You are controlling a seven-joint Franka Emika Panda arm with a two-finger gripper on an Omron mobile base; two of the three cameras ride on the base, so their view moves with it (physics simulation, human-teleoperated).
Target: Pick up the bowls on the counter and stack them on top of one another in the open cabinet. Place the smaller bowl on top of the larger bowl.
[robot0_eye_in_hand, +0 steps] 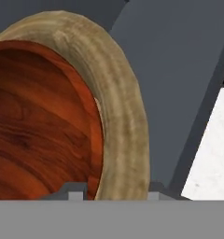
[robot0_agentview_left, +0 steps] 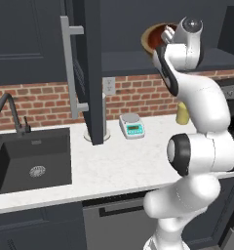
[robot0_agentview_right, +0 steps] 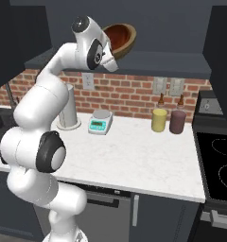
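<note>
Arm raised, gripper (robot0_eye_in_hand: 113, 192) seemingly pinching tilted bowl (robot0_agentview_right: 120, 38) rim

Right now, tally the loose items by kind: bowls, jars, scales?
Tan wooden bowl with a smaller red-brown one inside, gripped on its rim, tilted, over the dark cabinet shelf: 2
Jars, yellow and maroon: 2
White kitchen scale: 1
Total: 5

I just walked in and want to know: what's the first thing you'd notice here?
The big white robot arm reaches up from in front of the white marbled counter, and its gripper pinches the rim of a round tan wooden bowl with a smaller glossy red-brown one inside. The bowls hang tilted at the shelf of the dark charcoal wall cabinet. Below, a small white kitchen scale sits by the brick wall.
</note>
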